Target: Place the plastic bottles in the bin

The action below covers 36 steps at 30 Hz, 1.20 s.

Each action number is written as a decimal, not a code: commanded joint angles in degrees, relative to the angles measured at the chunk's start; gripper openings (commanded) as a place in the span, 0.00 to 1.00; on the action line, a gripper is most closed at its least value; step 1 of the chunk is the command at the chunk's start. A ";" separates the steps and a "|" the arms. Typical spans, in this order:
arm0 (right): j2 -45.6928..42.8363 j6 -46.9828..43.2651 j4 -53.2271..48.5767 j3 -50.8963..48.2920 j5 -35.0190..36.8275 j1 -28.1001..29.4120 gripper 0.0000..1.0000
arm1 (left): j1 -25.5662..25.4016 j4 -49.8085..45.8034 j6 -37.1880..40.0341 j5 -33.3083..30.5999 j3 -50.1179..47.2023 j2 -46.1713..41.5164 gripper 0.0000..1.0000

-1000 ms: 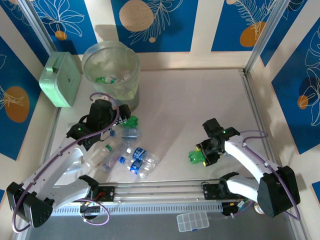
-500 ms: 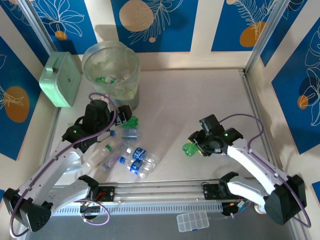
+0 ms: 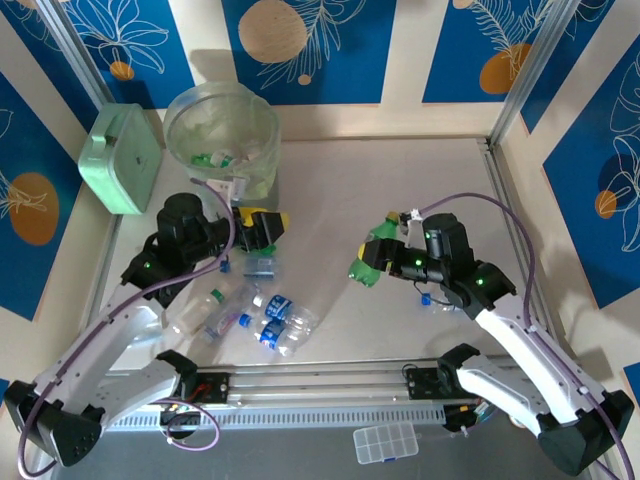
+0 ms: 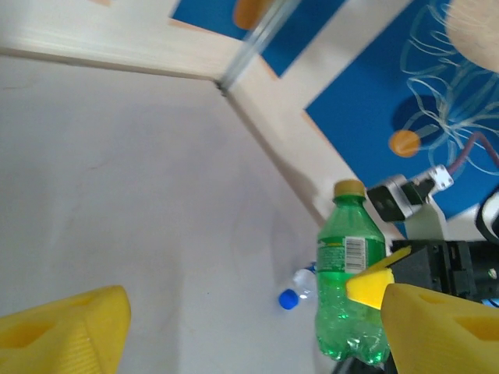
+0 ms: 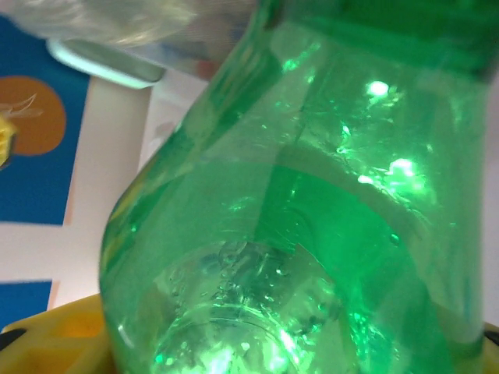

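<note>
**Left gripper** (image 3: 262,232): the jaws stand wide apart with nothing between them. In the left wrist view its yellow fingers (image 4: 66,331) flank bare counter (image 4: 140,195). The gripper hangs just beside the foot of the bin (image 3: 255,180), over the far end of the loose bottles.

**Right gripper** (image 3: 395,262): the jaws are clamped on a green bottle (image 3: 368,262), near its lower body. The left wrist view shows this bottle upright, with a yellowish cap on top and a green label bearing a barcode. The right wrist view shows clear green plastic pressed against a yellow finger (image 5: 54,339). The base is off the counter.

**Task items:**
- The bin is round and translucent with a clear liner. It stands at the far left of the counter and has several bottles inside (image 3: 215,158).
- A cluster of bottles (image 3: 250,312) lies on its sides at the near left, beside the left arm. They are clear plastic, some with blue labels and blue caps.
- One small blue-capped bottle (image 3: 432,298) lies beneath the right arm.

**Edges and room:**
- Open counter runs from the held bottle across the middle to the bin.
- A mint green box (image 3: 120,158) leans at the left wall, just beside the bin.
- Walls close the left, far and right sides, and a rail (image 3: 320,378) runs along the near edge.
</note>
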 commanded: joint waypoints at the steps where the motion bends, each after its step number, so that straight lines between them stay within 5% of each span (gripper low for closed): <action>1: -0.78 -11.46 2.87 3.07 -4.24 1.44 0.31 | 0.03 8.58 -1.19 10.93 2.99 2.74 0.83; 8: 0.96 -24.39 1.24 6.97 2.89 7.98 0.29 | -2.45 6.06 6.03 18.63 12.27 11.10 0.82; 13: 3.56 -28.99 1.07 8.77 -0.48 9.18 0.29 | -4.12 4.07 10.89 17.00 16.65 15.54 0.82; 16: 5.19 -31.95 4.31 8.60 -3.36 8.79 0.28 | -4.16 7.91 9.25 20.65 18.87 18.95 0.81; 19: 7.80 -34.85 7.23 9.45 -7.00 7.33 0.15 | -4.20 11.89 7.50 22.84 19.74 21.62 0.80; 26: 12.11 -40.37 14.22 8.76 -15.22 5.43 0.15 | -4.32 25.46 1.90 28.28 15.86 25.09 0.76; 30: 14.00 -40.36 14.22 9.76 -20.72 4.44 0.13 | -4.48 40.05 -6.14 33.68 12.17 27.07 0.69; 36: 14.28 -39.96 13.89 9.88 -25.56 4.34 0.08 | -4.58 38.37 -4.72 34.08 12.59 28.04 0.48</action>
